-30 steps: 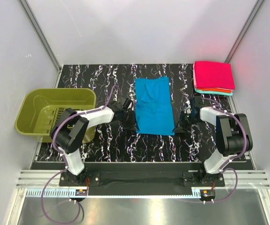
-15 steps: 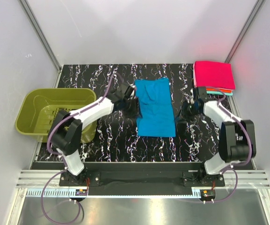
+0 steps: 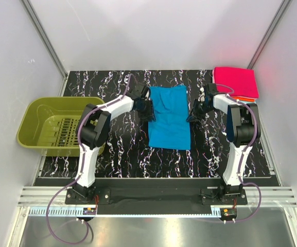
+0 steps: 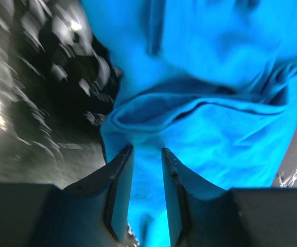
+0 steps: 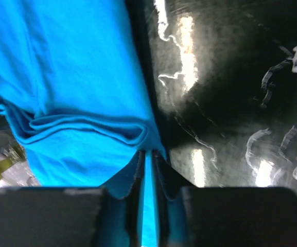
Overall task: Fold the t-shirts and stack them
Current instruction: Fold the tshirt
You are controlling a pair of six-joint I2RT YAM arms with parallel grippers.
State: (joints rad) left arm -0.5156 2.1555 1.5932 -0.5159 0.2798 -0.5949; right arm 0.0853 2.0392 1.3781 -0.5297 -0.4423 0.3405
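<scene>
A blue t-shirt [image 3: 169,121] lies flat in the middle of the black marbled table, long side running front to back. My left gripper [image 3: 147,109] is at its left edge and my right gripper [image 3: 193,114] at its right edge, both towards the far half. In the left wrist view the gripper [image 4: 147,152] is partly open over the blue cloth [image 4: 215,128], which bunches in a fold just ahead. In the right wrist view the gripper [image 5: 148,154] pinches a thin edge of the shirt [image 5: 71,67]. A stack of folded shirts, pink on top [image 3: 236,82], sits at the back right.
An olive green basket [image 3: 30,123] stands at the left edge of the table. White walls and metal posts close in the back and sides. Bare marbled table [image 3: 112,144] shows in front of the shirt and on both sides of it.
Both grippers have moved away from the arm bases along the shirt's two sides, from near its front end towards its far half. The shirt looks about as wide as before and no more bunched.
</scene>
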